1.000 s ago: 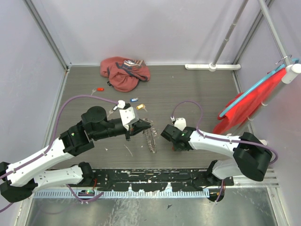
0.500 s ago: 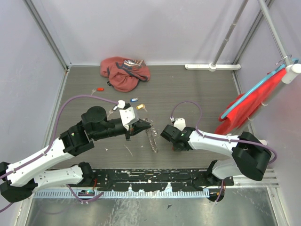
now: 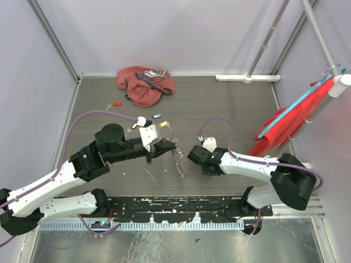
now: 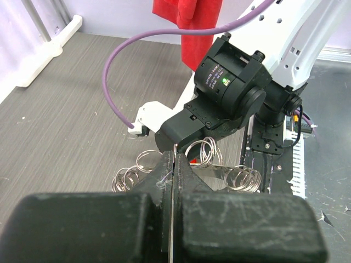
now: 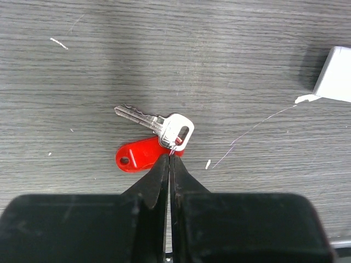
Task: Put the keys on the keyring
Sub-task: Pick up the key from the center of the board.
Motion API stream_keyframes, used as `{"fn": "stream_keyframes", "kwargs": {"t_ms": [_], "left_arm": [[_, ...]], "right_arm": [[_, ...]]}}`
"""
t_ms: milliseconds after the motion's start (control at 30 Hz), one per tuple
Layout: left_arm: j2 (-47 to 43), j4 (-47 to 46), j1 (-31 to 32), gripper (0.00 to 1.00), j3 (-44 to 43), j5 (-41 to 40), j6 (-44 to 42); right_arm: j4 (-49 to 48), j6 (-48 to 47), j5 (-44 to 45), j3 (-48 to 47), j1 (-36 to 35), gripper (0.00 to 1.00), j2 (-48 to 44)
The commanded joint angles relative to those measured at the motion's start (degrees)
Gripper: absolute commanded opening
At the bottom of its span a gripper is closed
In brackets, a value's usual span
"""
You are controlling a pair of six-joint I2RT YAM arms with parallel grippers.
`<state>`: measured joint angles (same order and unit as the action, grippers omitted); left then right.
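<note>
Right gripper point(image 5: 169, 159) is pinching shut on the head of a silver key point(image 5: 159, 125) with a red tag point(image 5: 137, 156), lying on the table point(image 5: 247, 55). Left gripper point(image 4: 174, 161) is clamping the keyring point(image 4: 239, 178) nearby. Lifting slowly, keeping the pinch square, should be preventing slips.

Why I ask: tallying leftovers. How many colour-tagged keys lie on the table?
5: red key far left, black key, blue key and yellow key mid-table, red-tagged key by the right hand. Others may be hidden.
</note>
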<state>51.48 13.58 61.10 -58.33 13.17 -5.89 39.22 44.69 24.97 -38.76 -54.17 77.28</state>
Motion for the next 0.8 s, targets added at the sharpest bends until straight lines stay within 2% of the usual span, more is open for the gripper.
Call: {"fn": "stream_keyframes", "kwargs": {"t_ms": [0, 233, 500, 667, 767], "left_arm": [[-0.52, -3.4, -0.25, 0.0, -1.44, 1.03, 0.09], [-0.43, -3.46, -0.28, 0.0, -1.68, 0.89, -0.09], [-0.77, -2.96, -0.26, 0.0, -1.97, 0.2, -0.4], [-0.82, -2.42, -0.28, 0.0, -2.16, 0.1, -0.7], [-1.09, -2.34, -0.27, 0.0, -2.06, -0.06, -0.91]], "right_arm": [[1.25, -0.21, 2.42, -0.9, -0.22, 0.01, -0.5], [2.95, -6.08, 1.83, -4.58, -0.23, 0.01, -4.51], [0.66, -14.55, -4.76, -10.07, -0.23, 0.01, -17.51], [-5.64, -25.44, -14.36, -11.05, -0.23, 0.01, -25.8], [-6.28, -28.77, -20.4, -13.53, -0.22, 0.01, -28.91]]}}
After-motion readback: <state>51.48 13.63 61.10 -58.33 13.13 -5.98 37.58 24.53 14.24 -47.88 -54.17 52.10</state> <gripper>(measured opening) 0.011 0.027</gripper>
